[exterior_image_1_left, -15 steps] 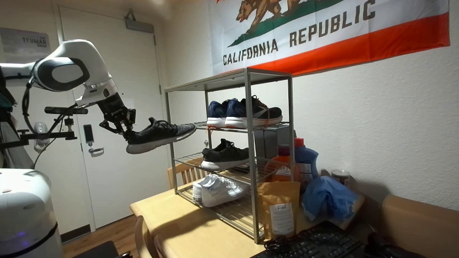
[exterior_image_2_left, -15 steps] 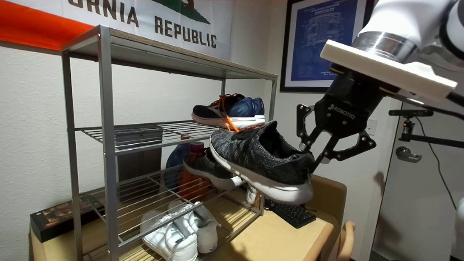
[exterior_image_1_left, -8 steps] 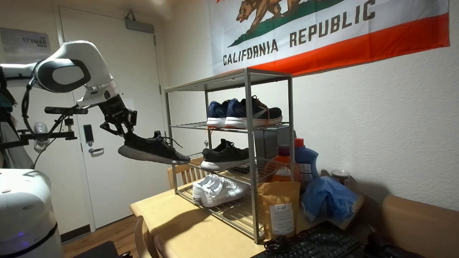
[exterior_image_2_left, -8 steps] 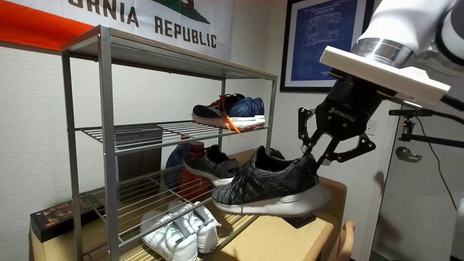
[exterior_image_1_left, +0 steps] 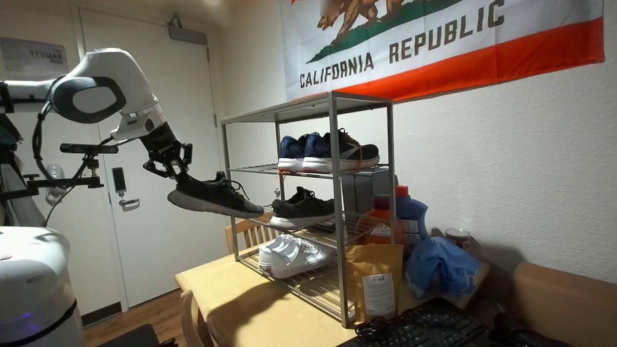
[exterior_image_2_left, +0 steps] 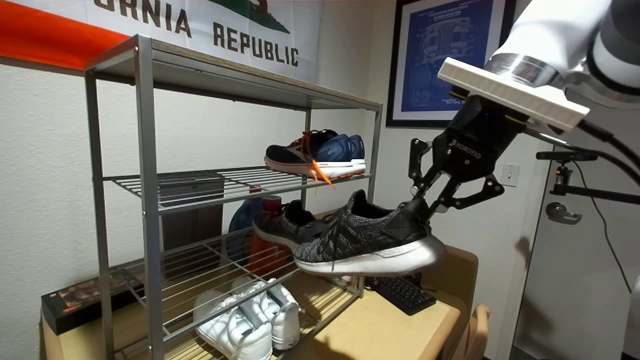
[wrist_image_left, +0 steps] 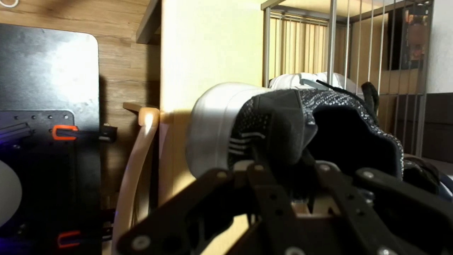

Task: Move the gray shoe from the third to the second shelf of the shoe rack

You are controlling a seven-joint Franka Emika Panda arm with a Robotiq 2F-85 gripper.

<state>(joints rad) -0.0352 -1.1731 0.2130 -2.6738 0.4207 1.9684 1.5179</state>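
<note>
My gripper (exterior_image_1_left: 179,173) is shut on the heel of the gray shoe (exterior_image_1_left: 212,196), in both exterior views. The shoe is dark gray knit with a pale sole and hangs in the air, toe tilted down toward the rack (exterior_image_1_left: 339,241). In an exterior view its toe overlaps the front rail of the middle shelf (exterior_image_2_left: 220,307); I cannot tell if they touch. A matching dark shoe (exterior_image_1_left: 301,210) sits on that shelf. In the wrist view the fingers (wrist_image_left: 279,161) pinch the heel of the gray shoe (wrist_image_left: 212,131), one finger inside the opening; the tips are hidden.
Blue shoes (exterior_image_2_left: 335,152) with orange laces sit on the shelf above. White shoes (exterior_image_2_left: 250,320) sit on the bottom shelf. Bottles (exterior_image_1_left: 409,217), a brown pouch (exterior_image_1_left: 375,270) and a keyboard (exterior_image_1_left: 424,325) are around the rack. A wooden chair (wrist_image_left: 136,170) stands at the table edge.
The shoe's toe has swung down from about the upper shelf's height to about the middle shelf's. In the last half second, gripper and shoe have moved slightly toward the rack and up.
</note>
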